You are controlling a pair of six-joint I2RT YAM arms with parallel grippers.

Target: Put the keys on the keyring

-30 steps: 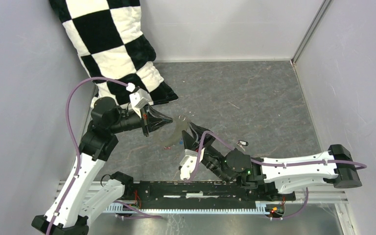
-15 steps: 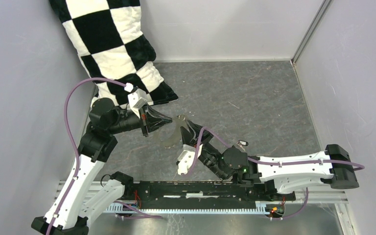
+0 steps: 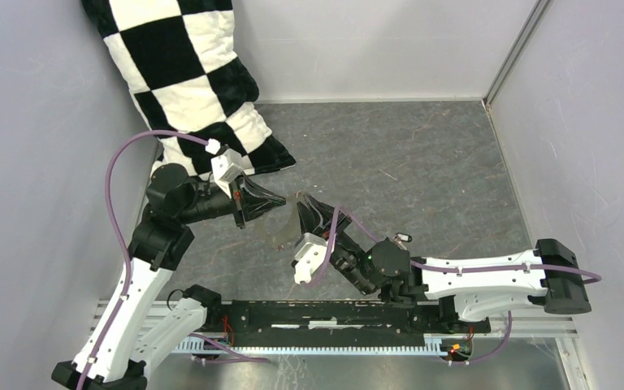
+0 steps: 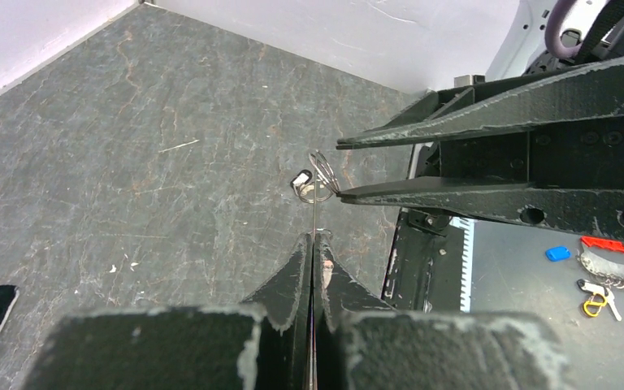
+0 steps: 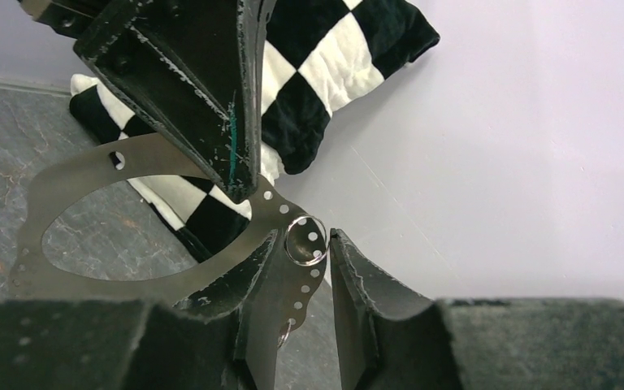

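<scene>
The keyring shows as a flat grey metal oval band with small holes, held upright above the table. My left gripper is shut on its edge; in the left wrist view the band is only a thin line. My right gripper stands partly open around the band's holed end. A small split ring sits between its fingertips, touching the right one. From above, the two grippers meet tip to tip at the keyring. A dark-and-white key lies on the table beside the right arm. Red and blue keys: on the table.
A black-and-white chequered cushion leans in the back left corner, just behind the left arm. Grey walls close in both sides. In the left wrist view a blue tag, a red tag and a yellow ring lie beyond the toothed rail.
My right gripper has slid slightly further from the bases along the keyring, and its jaws have narrowed. The left gripper has kept its hold and barely moved.
</scene>
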